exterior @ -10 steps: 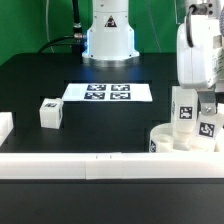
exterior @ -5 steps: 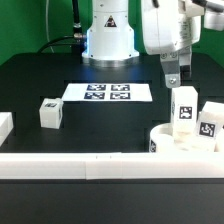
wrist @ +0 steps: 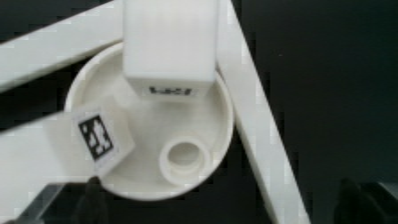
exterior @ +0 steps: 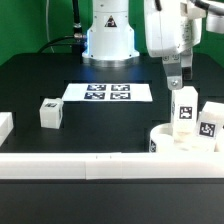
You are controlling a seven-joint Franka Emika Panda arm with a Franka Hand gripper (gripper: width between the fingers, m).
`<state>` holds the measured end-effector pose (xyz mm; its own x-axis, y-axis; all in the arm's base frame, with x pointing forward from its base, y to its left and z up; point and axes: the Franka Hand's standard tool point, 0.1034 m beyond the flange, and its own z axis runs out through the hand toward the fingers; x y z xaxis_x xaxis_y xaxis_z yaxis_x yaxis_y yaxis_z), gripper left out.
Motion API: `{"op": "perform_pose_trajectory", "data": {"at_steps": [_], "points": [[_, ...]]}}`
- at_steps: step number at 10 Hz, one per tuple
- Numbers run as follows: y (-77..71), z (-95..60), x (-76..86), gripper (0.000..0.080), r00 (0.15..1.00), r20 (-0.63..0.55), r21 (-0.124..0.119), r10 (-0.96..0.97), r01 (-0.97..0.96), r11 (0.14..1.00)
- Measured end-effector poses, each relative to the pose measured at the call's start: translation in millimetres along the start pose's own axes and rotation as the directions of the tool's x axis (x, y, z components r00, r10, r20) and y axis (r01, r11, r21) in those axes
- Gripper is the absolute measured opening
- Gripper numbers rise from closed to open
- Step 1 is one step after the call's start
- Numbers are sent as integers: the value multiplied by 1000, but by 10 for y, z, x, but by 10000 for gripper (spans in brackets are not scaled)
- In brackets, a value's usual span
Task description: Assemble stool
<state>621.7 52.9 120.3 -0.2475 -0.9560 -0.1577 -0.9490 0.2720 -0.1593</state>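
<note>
The stool's round white seat (exterior: 186, 142) lies at the exterior view's right, against the front rail. Two tagged legs stand on it, one (exterior: 184, 108) taller in view and one (exterior: 209, 123) further right. A third leg (exterior: 50, 112) stands loose on the black table at the left. My gripper (exterior: 173, 82) hangs open and empty just above and a little left of the taller leg, touching nothing. In the wrist view the seat (wrist: 151, 125), with a round hole, and the two tagged legs lie below my gripper (wrist: 214, 208), whose dark fingers barely show.
The marker board (exterior: 108, 92) lies in the middle of the table before the robot base (exterior: 108, 35). A long white rail (exterior: 90, 166) runs along the front edge, and a white block (exterior: 5, 125) sits at the far left. Another rail (wrist: 267, 140) crosses the wrist view.
A second ago my gripper was low at the leg further right on the seat. It has let go, risen and shifted left; the leg stays standing.
</note>
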Motion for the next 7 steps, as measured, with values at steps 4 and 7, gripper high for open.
{"op": "perform_pose_trajectory", "data": {"at_steps": [4, 7], "points": [[7, -173, 463, 649, 990, -21, -1, -142, 142, 990], [25, -147, 442, 649, 985, -21, -6, -169, 169, 986]]}}
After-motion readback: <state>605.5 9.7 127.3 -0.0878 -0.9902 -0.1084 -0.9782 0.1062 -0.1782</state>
